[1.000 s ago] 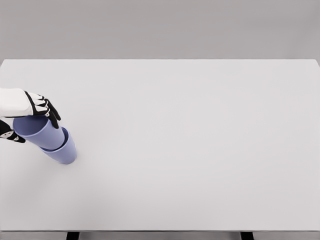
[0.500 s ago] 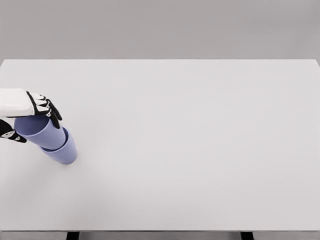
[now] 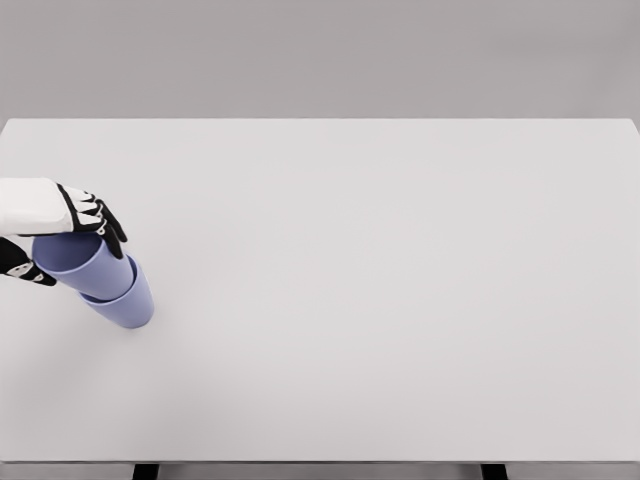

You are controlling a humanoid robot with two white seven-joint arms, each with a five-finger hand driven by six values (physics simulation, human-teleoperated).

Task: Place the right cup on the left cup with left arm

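We find no writing, brand or label on anything in the head view. Taking the lower cup (image 3: 128,303) as our landmark: it is a plain periwinkle-blue cup that stands on the white table (image 3: 380,280), near that table's left edge. The upper cup (image 3: 78,262), of the same blue, sits nested in its mouth, tilted up and to the left of it, so that its open rim faces us; we see nothing inside it. The lower cup holds only the base of the upper one.

Our left hand (image 3: 62,232) is up and to the left of the lower cup, closed around the upper cup's rim: dark fingers (image 3: 104,226) curl over the far side, and the thumb (image 3: 24,268) presses the near side.

Compared with half a second ago, we see the hand and the upper cup shifted very slightly to the right and down, toward the lower cup, which itself has stayed put. The grasp looks the same.
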